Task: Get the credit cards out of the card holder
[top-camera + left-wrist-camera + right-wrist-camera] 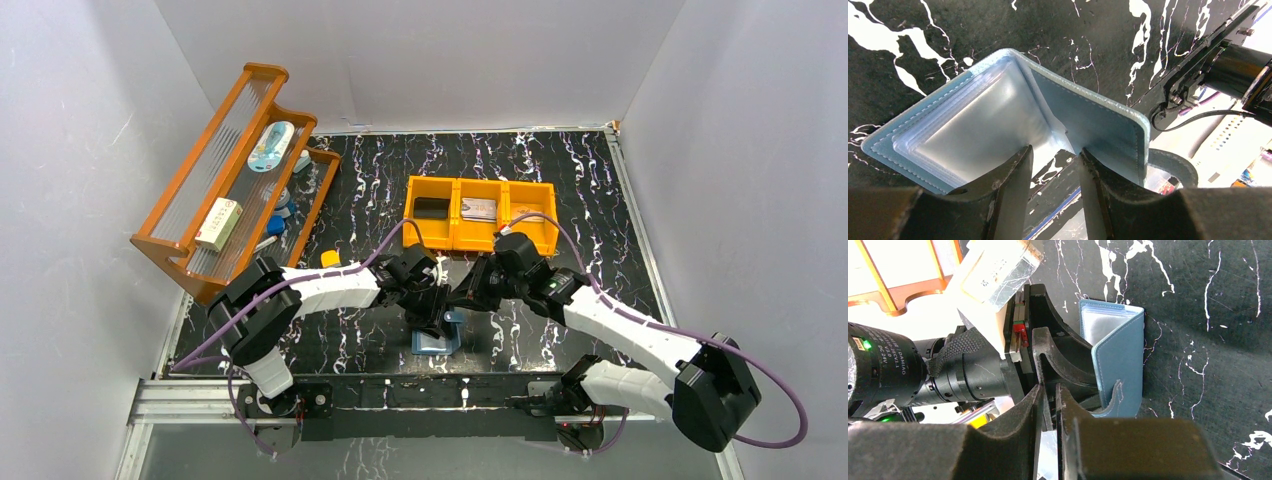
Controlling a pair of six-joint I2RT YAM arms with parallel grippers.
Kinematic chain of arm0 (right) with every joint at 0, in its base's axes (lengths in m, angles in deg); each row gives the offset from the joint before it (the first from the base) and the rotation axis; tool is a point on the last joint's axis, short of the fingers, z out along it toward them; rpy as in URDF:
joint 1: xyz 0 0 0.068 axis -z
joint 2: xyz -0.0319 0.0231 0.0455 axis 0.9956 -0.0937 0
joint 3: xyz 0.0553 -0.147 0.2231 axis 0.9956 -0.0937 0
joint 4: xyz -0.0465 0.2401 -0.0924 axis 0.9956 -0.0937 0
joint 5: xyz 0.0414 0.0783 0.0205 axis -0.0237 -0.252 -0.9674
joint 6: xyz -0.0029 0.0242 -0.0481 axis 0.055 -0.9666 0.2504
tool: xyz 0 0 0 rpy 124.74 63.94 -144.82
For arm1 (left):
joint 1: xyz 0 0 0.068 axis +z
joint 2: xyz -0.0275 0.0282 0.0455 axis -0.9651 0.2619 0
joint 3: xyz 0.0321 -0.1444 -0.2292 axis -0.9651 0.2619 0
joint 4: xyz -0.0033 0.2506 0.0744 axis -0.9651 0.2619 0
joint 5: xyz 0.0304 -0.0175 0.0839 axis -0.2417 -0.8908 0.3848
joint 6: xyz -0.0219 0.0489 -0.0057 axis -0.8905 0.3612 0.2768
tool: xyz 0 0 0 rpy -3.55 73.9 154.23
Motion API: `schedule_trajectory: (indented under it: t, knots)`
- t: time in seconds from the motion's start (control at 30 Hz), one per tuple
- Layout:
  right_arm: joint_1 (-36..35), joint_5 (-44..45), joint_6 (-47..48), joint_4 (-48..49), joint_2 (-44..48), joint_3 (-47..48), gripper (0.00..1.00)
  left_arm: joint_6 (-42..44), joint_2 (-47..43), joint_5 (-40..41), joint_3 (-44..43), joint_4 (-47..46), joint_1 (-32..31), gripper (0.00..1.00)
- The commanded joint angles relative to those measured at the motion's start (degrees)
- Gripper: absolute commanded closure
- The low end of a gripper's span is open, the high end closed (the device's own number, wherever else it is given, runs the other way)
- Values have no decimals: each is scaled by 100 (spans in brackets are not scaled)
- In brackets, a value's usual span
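Observation:
The teal-blue card holder (437,343) lies open near the table's front edge. One half is flat, with clear pockets (998,115) that look pale. The other half stands upright (1120,355). My left gripper (1055,155) is open and comes down on it, one fingertip on each half beside the fold. It also shows in the top view (435,318). My right gripper (1049,390) is just right of the holder, nearly closed, with no card between its fingers. It also shows in the top view (470,295). A greyish card (478,210) lies in the bin.
An orange three-compartment bin (455,240) stands behind the grippers, with a black item (432,207) in its left compartment. An orange slatted rack (230,170) with small items leans at the far left. A small yellow-orange block (330,258) lies by the rack.

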Motion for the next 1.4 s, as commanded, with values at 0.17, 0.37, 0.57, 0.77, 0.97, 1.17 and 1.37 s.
schedule_trajectory:
  t: [0.17, 0.37, 0.57, 0.77, 0.97, 1.17, 1.37]
  knots:
    - [-59, 237, 98, -571, 317, -378, 75, 235, -108, 381, -20, 35, -66, 57]
    - [-55, 44, -64, -182, 531, -730, 74, 217, -90, 345, -14, -26, -72, 57]
    - [-56, 112, -28, -366, 328, -748, 74, 214, -64, 348, -42, -45, -67, 56]
    - [-56, 246, 40, -419, -131, -748, 74, 234, -470, 752, 110, 228, -66, 53]
    - [-147, 282, 289, -398, -695, -455, 73, 213, -973, 1303, 378, 429, -66, 49]
    - [-409, 543, 311, -495, -1027, -125, 71, 92, -1084, 1288, 541, 405, -68, 49]
    - [-770, 904, 296, -600, -1295, 178, 60, -81, -1502, 1687, 809, 419, -73, 55]
